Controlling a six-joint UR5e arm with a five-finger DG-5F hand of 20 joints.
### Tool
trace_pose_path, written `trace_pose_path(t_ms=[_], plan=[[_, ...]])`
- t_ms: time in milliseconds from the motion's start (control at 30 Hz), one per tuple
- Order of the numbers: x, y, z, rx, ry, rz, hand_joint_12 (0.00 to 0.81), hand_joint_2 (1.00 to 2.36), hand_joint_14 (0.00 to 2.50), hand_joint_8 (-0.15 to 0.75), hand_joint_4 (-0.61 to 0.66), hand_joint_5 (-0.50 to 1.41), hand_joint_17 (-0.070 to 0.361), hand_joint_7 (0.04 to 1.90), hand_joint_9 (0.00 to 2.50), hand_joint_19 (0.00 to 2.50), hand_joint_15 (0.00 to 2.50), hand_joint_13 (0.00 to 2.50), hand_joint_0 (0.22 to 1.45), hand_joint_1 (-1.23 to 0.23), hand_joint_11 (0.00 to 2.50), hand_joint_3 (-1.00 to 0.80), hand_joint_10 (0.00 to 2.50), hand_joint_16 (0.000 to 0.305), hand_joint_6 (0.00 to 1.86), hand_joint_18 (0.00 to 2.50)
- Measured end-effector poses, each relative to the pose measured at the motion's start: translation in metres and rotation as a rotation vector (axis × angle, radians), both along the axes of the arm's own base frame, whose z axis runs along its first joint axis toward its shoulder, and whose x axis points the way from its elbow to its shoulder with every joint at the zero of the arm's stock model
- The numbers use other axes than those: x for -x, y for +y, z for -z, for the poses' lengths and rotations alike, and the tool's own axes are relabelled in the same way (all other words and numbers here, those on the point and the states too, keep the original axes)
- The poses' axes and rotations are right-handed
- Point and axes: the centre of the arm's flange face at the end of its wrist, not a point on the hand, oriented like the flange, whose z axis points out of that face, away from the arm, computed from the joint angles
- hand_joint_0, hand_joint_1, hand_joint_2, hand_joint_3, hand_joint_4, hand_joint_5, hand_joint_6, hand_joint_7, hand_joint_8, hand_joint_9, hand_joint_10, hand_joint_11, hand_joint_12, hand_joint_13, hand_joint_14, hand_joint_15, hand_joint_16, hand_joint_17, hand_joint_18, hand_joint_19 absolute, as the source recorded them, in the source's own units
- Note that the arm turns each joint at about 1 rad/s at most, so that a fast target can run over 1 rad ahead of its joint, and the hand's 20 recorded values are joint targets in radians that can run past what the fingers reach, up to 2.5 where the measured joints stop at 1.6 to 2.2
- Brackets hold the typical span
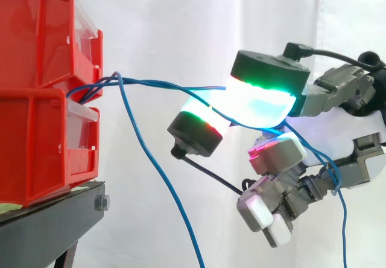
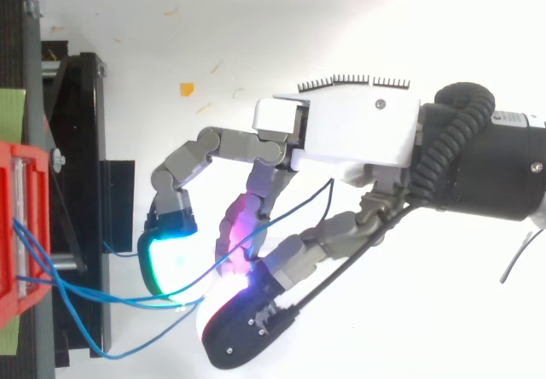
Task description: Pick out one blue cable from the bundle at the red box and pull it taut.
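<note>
Hand (image 2: 358,131): we log it right of the bins, fingers curled, two glowing pads (image 1: 262,102) pinching one blue cable (image 1: 175,87) between them.
Blue cable: runs almost level from the bins' front to the pads, with a slight wave; its tail drops behind the hand.
Loose strand (image 1: 160,171): we see it hanging slack below.
Red bins (image 1: 36,38): stacked on the black stand (image 1: 48,220); the cables come out between them.

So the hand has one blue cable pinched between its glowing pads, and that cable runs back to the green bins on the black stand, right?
Not quite: the side view shows red bins, not green. Otherwise yes: the hand pinches one blue cable between its glowing pads, and it runs back to the bins on the black stand.
</note>
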Motion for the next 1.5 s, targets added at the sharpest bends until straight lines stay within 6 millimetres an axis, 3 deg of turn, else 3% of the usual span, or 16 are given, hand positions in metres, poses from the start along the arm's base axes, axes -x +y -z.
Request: trace_pose_path(t_ms=[100,233,433,467,500,567,600,667,800,900,1067,1200,1500], plan=[[-0.0001,0.0,-0.0001,0.0,-0.001,0.0,0.314,1.0,0.02,0.169,-0.44,-0.02,0.095,1.01,1.46,0.63,0.63,1.0,0.62,-0.86,0.84,-0.5,0.03,0.042,0.91,0.81],[-0.0001,0.0002,0.0,0.0,0.0,0.0,0.309,1.01,0.03,0.151,-0.38,-0.02,0.099,0.96,1.45,0.65,0.62,0.97,0.6,-0.86,0.78,-0.37,0.03,0.044,0.9,0.75],[0.0,0.0003,0.0001,0.0,0.0,0.0,0.395,1.0,0.02,0.212,-0.33,-0.01,0.141,0.99,1.44,0.59,0.58,1.0,0.56,-0.82,0.68,-0.12,0.03,0.062,0.86,0.82],[0.0,0.0003,0.0001,0.0,0.0,0.0,0.423,1.27,0.02,0.242,-0.33,-0.02,0.15,1.03,1.41,0.57,0.57,1.0,0.5,-0.76,0.7,-0.13,0.03,0.067,0.87,0.83],[0.0,0.0003,0.0001,0.0,0.001,0.0,0.428,1.32,0.02,0.25,-0.3,-0.04,0.151,1.02,1.34,0.58,0.58,0.97,0.5,-0.79,0.72,-0.11,0.03,0.067,0.89,0.81],[0.0,0.0003,0.0003,0.0,0.001,0.0,0.419,1.26,0.02,0.248,-0.27,-0.07,0.144,0.98,1.25,0.59,0.59,0.89,0.55,-0.85,0.76,-0.08,0.03,0.064,0.92,0.75],[0.0,0.0004,0.0003,0.0,0.001,-0.001,0.392,1.0,0.02,0.242,-0.28,-0.09,0.131,0.98,1.18,0.6,0.59,0.81,0.66,-0.89,0.79,-0.07,0.03,0.058,0.93,0.68],[0.0,0.001,0.0002,0.0,0.001,-0.001,0.352,1.01,0.02,0.205,-0.31,-0.11,0.108,1.0,1.07,0.61,0.61,0.73,0.7,-0.9,0.82,-0.15,0.03,0.048,0.94,0.59],[0.0,0.0014,0.0002,0.0,0.001,-0.002,0.332,1.0,0.02,0.182,-0.36,-0.12,0.101,1.01,1.01,0.55,0.54,0.64,0.8,-0.93,0.81,-0.5,0.03,0.045,0.95,0.54],[-0.0001,0.0016,0.0003,0.0,0.001,-0.002,0.322,1.0,0.02,0.173,-0.37,-0.1,0.1,1.09,1.05,0.52,0.53,0.65,0.76,-0.94,0.82,-0.5,0.03,0.044,0.95,0.6],[-0.0001,0.0016,0.0004,0.0,0.0,-0.002,0.318,1.0,0.02,0.185,-0.26,-0.07,0.097,0.99,1.15,0.56,0.55,0.72,0.63,-0.92,0.81,-0.5,0.03,0.043,0.92,0.62],[0.0,0.0014,0.0005,0.0,0.0,-0.002,0.335,1.0,0.02,0.19,-0.25,-0.05,0.103,0.98,1.23,0.58,0.54,0.78,0.52,-0.8,0.77,-0.5,0.03,0.046,0.88,0.67],[0.0002,-0.0002,0.0004,0.0,0.001,0.0,0.363,1.0,0.02,0.21,-0.23,-0.03,0.118,0.97,1.3,0.57,0.54,0.84,0.44,-0.72,0.74,-0.5,0.03,0.052,0.84,0.75]])
